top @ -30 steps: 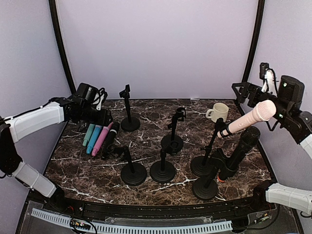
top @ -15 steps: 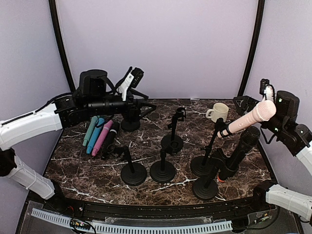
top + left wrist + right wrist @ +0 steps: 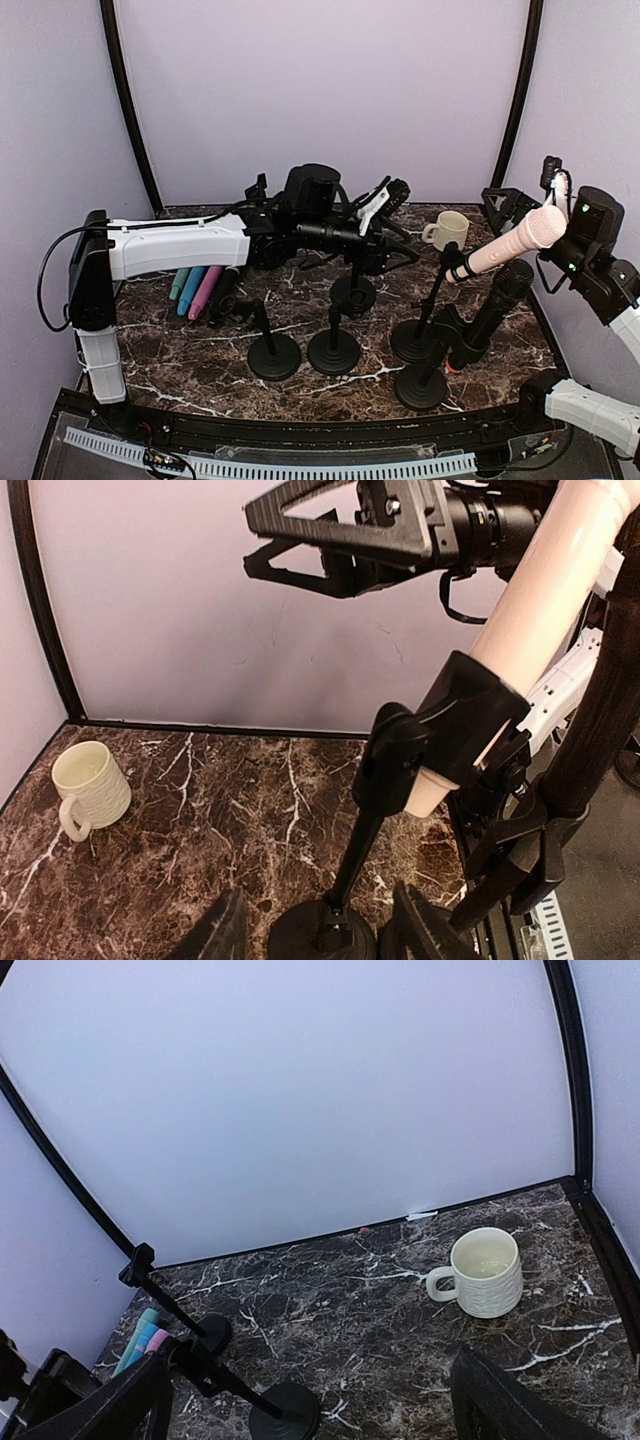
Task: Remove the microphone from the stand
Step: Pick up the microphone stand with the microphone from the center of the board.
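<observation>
pale pink microphone (image 3: 510,243) at 3 o'clock not yet off its black stand (image 3: 410,342); my left jaws half-open, right jaws wide, both empty.

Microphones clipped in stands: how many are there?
2: the pink microphone, angled up at the right, and the black microphone just nearer. The left arm could hide another behind it.

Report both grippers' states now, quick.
Left gripper: open, holding nothing.
Right gripper: open wide, holding nothing.
</observation>
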Robot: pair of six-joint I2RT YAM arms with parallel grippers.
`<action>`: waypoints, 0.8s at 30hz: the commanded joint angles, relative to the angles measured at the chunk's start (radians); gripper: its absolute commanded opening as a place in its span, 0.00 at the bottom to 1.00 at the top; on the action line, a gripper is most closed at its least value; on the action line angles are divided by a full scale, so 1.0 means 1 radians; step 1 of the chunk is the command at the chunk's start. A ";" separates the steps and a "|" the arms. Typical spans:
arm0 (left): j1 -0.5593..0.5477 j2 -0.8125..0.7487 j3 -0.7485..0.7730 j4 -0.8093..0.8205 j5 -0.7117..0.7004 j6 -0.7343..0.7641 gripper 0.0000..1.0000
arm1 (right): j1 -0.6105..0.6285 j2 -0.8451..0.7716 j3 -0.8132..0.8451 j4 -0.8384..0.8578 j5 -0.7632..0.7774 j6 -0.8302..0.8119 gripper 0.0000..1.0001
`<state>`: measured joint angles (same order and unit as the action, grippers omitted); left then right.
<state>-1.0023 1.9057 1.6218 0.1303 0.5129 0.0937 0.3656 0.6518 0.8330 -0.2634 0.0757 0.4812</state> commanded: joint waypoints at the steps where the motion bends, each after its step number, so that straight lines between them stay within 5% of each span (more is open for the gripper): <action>1: -0.012 0.046 0.064 0.020 0.048 0.016 0.49 | -0.005 -0.008 0.003 0.069 -0.017 0.009 0.98; 24: -0.064 0.232 0.209 -0.001 0.110 0.003 0.40 | -0.004 -0.022 -0.006 0.064 -0.022 0.018 0.98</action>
<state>-1.0588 2.1304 1.7916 0.1146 0.6098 0.0967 0.3653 0.6418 0.8280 -0.2329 0.0593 0.4919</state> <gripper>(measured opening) 0.407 0.978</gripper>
